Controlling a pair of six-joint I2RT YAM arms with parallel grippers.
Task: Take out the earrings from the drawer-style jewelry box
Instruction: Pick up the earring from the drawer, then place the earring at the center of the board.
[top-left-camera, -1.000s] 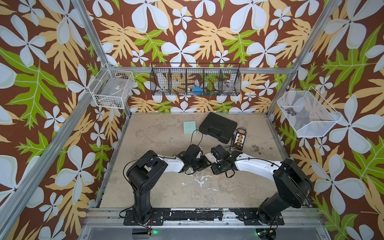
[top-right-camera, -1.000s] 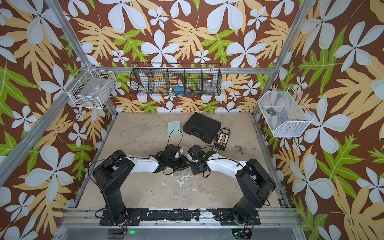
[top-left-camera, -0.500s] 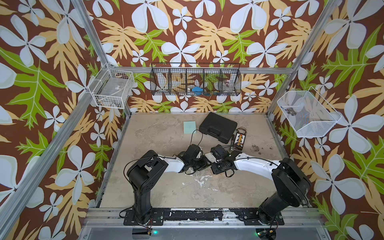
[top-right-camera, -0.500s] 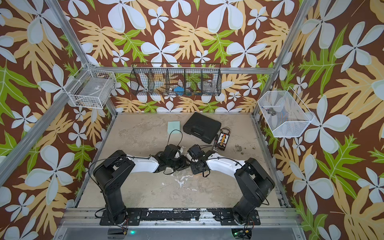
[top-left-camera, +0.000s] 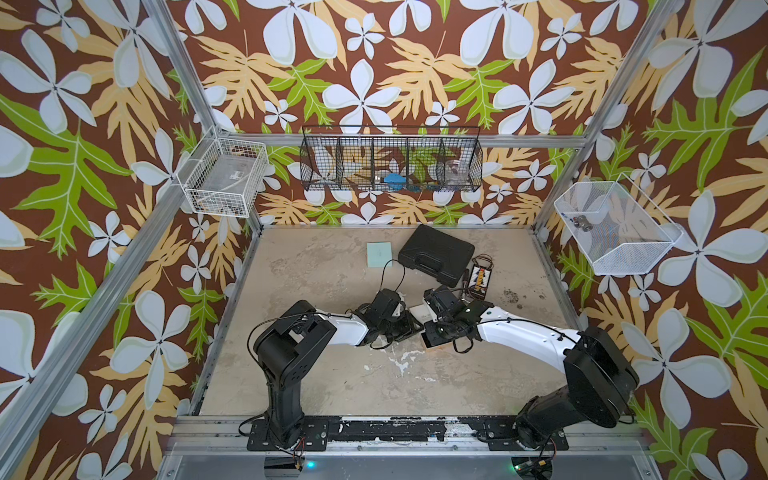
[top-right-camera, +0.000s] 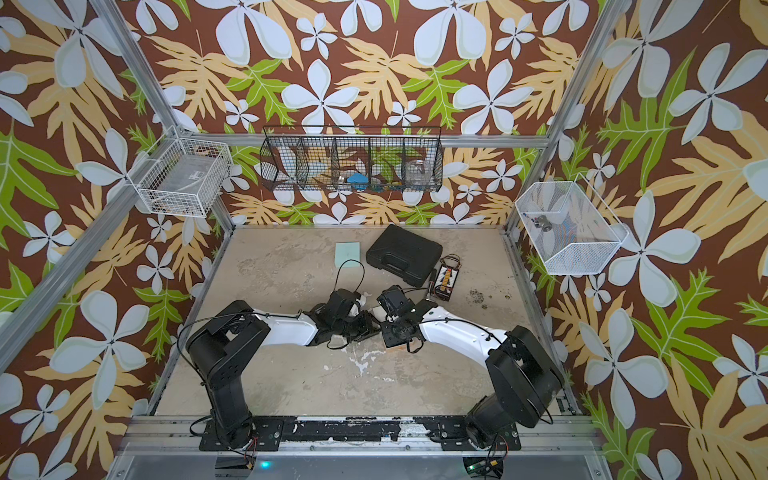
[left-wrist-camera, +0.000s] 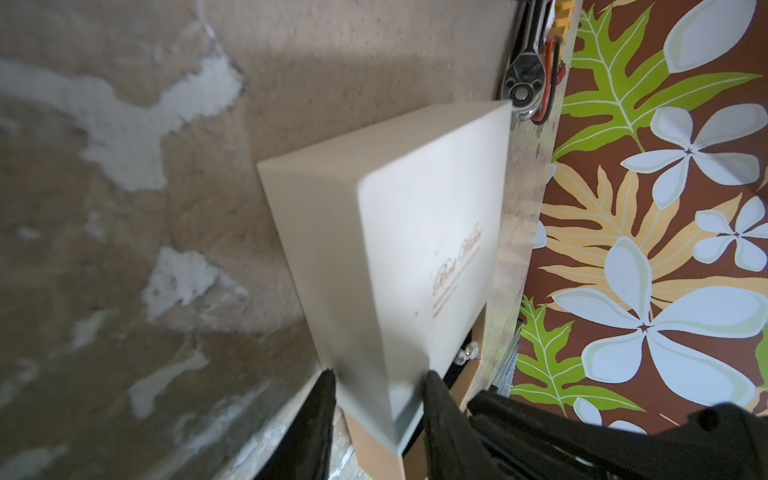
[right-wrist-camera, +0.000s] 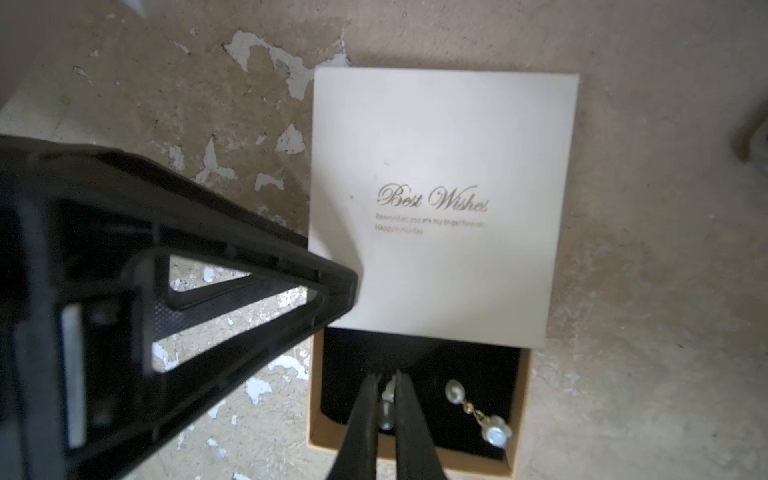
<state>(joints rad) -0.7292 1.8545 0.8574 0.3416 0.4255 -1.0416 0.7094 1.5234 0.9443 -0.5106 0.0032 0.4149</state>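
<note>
Between the right gripper's pinching jaws: pearl earring, half hidden; beside them, gold-linked second earring; left gripper clamps box sleeve.

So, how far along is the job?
Done: the drawer is slid partly out of the sleeve, which the left end effector grips. In hand: the right end effector is closed on one earring, now being lifted. Left: the second earring lies in the drawer.

Looking down from high above the near edge in both top views, facing the far wall over the whole table. Looking close past the jaws from each wrist, both onto the cream jewelry box.
</note>
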